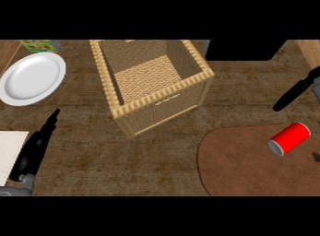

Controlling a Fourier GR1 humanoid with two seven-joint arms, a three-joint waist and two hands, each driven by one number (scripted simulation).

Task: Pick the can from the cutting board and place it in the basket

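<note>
Where wood grain darkens, a glossy red cylindrical can (289, 138) on the rounded brown cutting board (251, 170), right hand (293, 94) straight-fingered above.

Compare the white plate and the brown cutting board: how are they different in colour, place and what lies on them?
The plate is white and sits at the far left of the counter; the cutting board is brown and lies at the near right. The plate carries nothing, while the cutting board bears a red can lying on its side. The board looks larger than the plate and has a small hole near its right end. Both are flat, rounded pieces resting on the counter.
</note>
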